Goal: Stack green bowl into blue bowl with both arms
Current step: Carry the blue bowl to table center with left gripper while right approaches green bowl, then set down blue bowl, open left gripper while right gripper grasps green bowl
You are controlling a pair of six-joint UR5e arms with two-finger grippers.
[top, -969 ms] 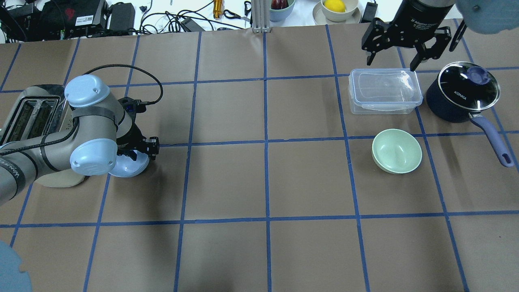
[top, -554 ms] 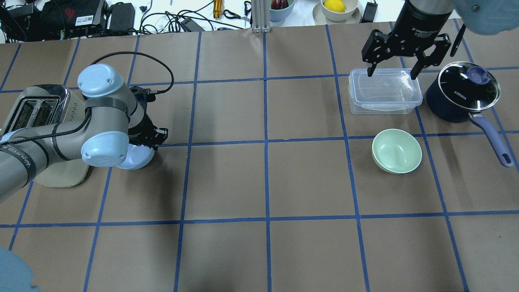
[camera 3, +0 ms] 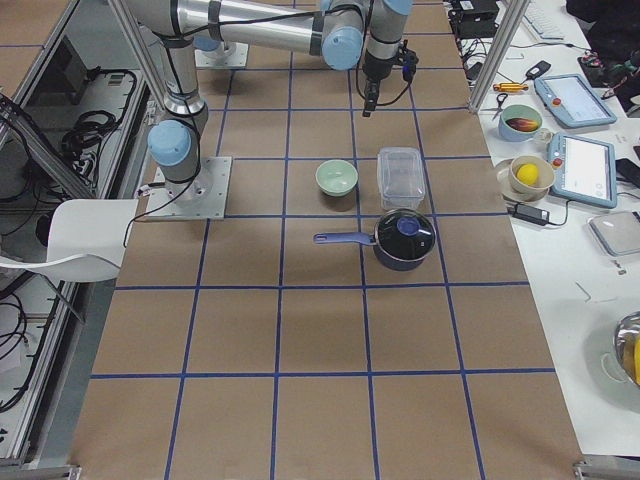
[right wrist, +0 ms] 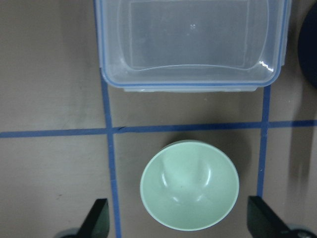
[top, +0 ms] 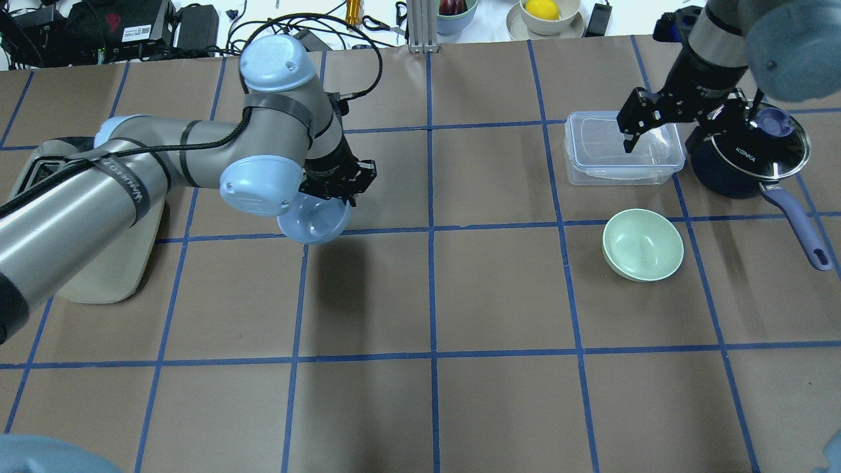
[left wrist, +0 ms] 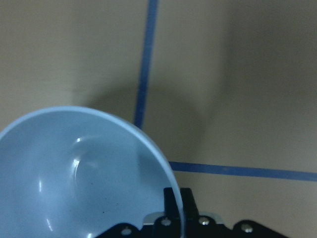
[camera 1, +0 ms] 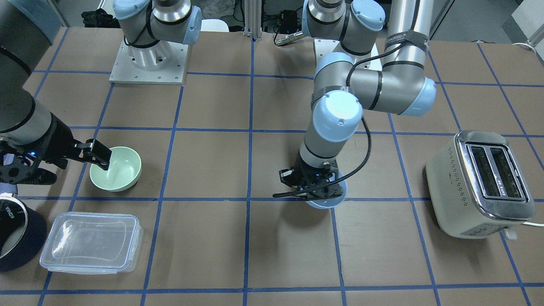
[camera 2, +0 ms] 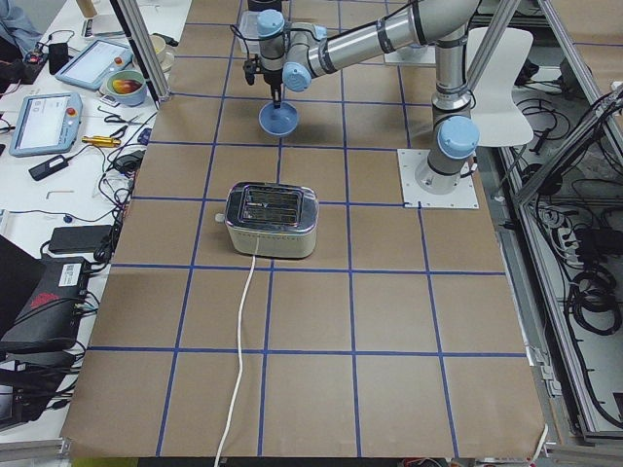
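The pale green bowl stands upright on the table at the right; it also shows in the front view and the right wrist view. My right gripper is open and empty, high above the clear container's edge, with the green bowl below and between its fingers in the wrist view. My left gripper is shut on the rim of the blue bowl and holds it tilted above the table, left of centre. The blue bowl fills the lower left of the left wrist view.
A clear lidded container lies just behind the green bowl. A dark saucepan with a glass lid stands at its right, handle toward the robot. A toaster stands at the far left under the left arm.
My left gripper has lifted the blue bowl and carried it right and away, toward the table's middle. My right gripper has come nearer over the clear container, still open.
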